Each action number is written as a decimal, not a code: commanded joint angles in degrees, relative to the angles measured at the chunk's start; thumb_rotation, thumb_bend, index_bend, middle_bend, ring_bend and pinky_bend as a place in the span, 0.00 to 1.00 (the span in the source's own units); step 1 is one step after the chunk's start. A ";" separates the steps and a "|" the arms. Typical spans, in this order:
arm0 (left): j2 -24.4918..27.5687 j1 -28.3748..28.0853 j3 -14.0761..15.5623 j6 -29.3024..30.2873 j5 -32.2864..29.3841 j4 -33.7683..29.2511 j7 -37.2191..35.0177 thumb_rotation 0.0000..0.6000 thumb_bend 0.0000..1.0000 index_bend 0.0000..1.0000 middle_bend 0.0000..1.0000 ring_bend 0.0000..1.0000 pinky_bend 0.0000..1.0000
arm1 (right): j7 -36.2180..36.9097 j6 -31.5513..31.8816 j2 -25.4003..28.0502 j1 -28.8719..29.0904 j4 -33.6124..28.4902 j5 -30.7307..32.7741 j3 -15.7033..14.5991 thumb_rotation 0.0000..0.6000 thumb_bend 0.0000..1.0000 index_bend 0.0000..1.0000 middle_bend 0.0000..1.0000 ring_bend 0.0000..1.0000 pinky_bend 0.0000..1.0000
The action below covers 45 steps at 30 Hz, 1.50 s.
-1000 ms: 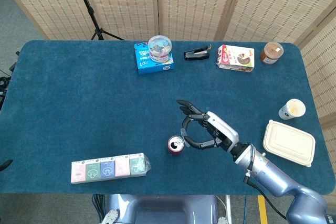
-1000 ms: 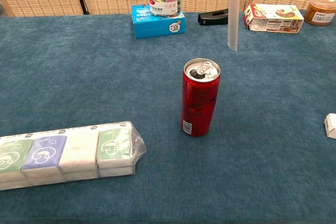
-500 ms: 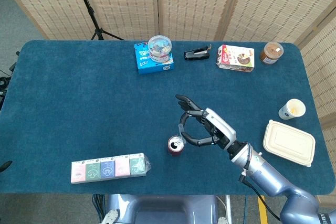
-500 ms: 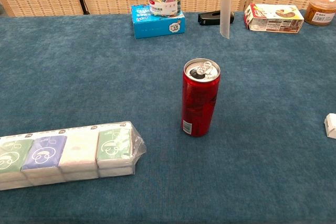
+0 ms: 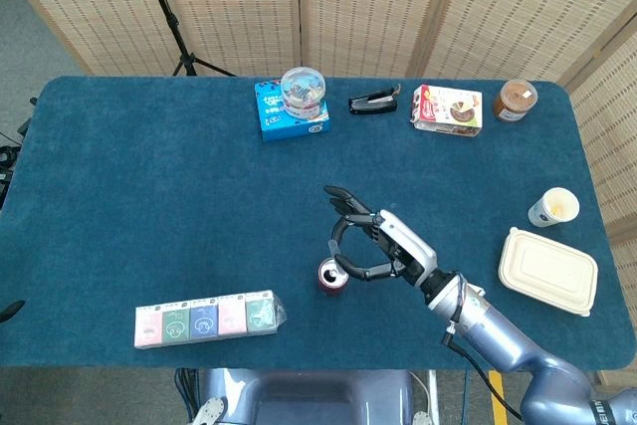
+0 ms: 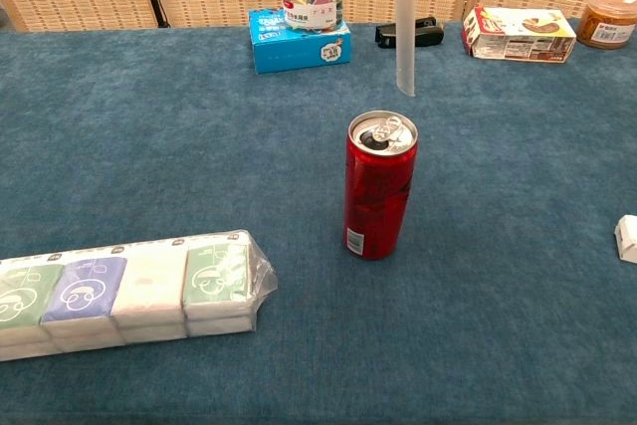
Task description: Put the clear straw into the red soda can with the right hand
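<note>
Mid-frame, right robot hand (image 5: 383, 246) pinches clear plastic straw (image 6: 405, 27) above red aluminium soda can (image 6: 379, 186); centre tip over opening before lowering.

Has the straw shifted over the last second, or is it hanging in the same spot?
Yes. In the chest view the clear straw has moved left, from right of the red soda can to nearly above its opening, tip not yet inside.
</note>
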 commanded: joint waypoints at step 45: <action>0.06 -0.12 0.26 -0.01 0.09 -0.31 0.28 1.00 0.00 0.00 0.00 0.00 0.00 | -6.82 -0.53 -8.92 2.13 3.72 3.92 -1.24 1.00 0.64 0.57 0.00 0.00 0.00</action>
